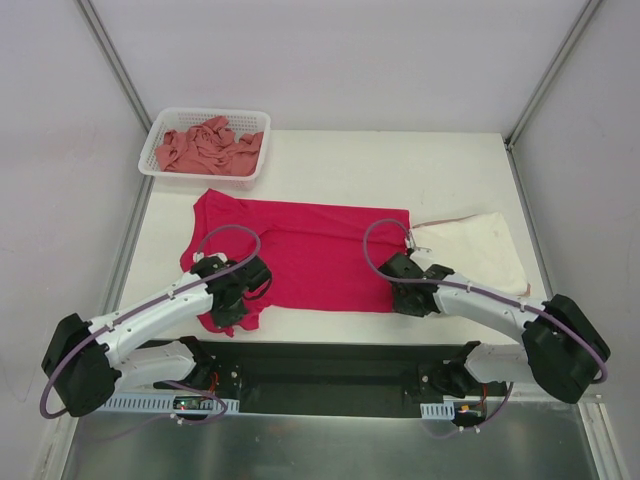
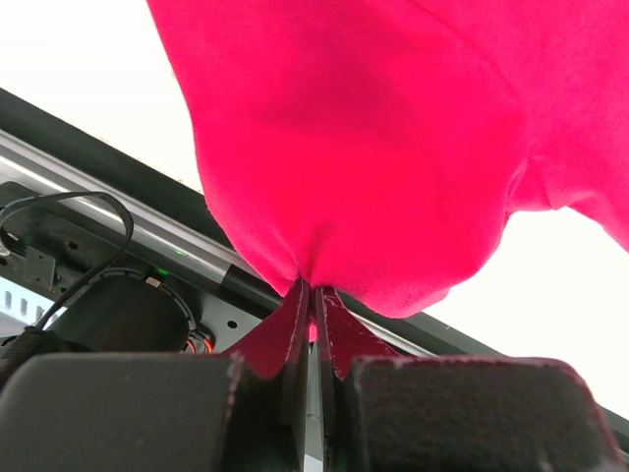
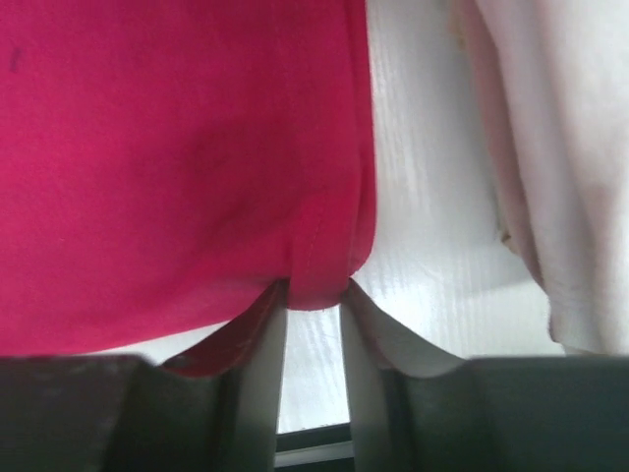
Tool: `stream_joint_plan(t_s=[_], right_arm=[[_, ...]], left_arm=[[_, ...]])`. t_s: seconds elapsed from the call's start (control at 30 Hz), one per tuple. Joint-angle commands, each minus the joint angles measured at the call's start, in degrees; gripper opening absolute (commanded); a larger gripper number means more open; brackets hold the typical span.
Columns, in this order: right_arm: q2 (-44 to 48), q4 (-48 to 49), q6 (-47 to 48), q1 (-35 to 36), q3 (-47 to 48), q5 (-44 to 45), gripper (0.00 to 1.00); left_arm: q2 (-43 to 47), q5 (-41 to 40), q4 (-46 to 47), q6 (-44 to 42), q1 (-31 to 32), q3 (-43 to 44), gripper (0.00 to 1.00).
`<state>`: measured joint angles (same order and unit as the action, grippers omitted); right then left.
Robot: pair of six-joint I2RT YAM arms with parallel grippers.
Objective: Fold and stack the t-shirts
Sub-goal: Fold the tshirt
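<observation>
A bright magenta-red t-shirt (image 1: 300, 250) lies spread flat across the middle of the table. My left gripper (image 1: 238, 298) is shut on its near-left corner, and the cloth (image 2: 373, 147) balloons up from the pinched fingertips (image 2: 314, 287). My right gripper (image 1: 412, 296) sits at the shirt's near-right corner. Its jaws (image 3: 314, 291) stand narrowed but still apart, with the hem corner (image 3: 324, 265) between the tips. A folded cream-white t-shirt (image 1: 470, 250) lies just right of that gripper, apart from it. A dusty salmon-pink t-shirt (image 1: 208, 148) lies crumpled in the basket.
The white mesh basket (image 1: 160, 128) stands at the far left corner of the table. The black base rail (image 1: 330, 365) runs along the near edge between the arm mounts. The cream shirt (image 3: 550, 147) lies close to my right fingers.
</observation>
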<state>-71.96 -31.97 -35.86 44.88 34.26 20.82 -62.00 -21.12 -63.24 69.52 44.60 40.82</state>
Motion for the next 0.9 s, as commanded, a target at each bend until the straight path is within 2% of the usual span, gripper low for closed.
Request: stream_joint_plan(t_s=[0.0,0.03,0.23,0.4,0.5,0.67,0.7,0.87], right_arm=[[-2.8,1.1,0.7,0.2,0.7,1.6,0.26],[-2.9,1.1,1.1,0.2,0.9,1.4,0.2],[0.0,-1.1,3.3,0.3,3.1,2.8,0.07],[0.1,-2.1,7.4,0.1,6.2,4.8,0.03],[-1.7,-3.2,7.7,0.2,9.8,7.2,0.02],[-3.7,-3.9,10.0,-1.4,15.2,10.5,0.02],[-4.0,-3.9,10.8,-1.7,16.0,10.5,0.02],[-7.5,-4.3,13.4,-3.8,20.0,9.6,0.02]], left_arm=[[0.8,-3.2,-2.6,-0.8,-1.4,2.9,0.0],[0.8,-3.5,-2.6,-1.1,-1.5,3.1,0.0],[-0.5,-6.5,-1.7,-3.7,-3.9,6.6,0.0],[-2.4,-7.2,3.0,-7.6,-7.2,9.9,0.0],[-4.3,-7.2,6.8,-13.5,-10.7,11.8,0.0],[-9.2,-11.3,9.0,-19.3,-13.4,18.6,0.0],[-10.2,-11.5,11.5,-23.8,-13.5,19.4,0.0],[-18.0,-12.4,16.9,-33.6,-14.7,24.9,0.0]])
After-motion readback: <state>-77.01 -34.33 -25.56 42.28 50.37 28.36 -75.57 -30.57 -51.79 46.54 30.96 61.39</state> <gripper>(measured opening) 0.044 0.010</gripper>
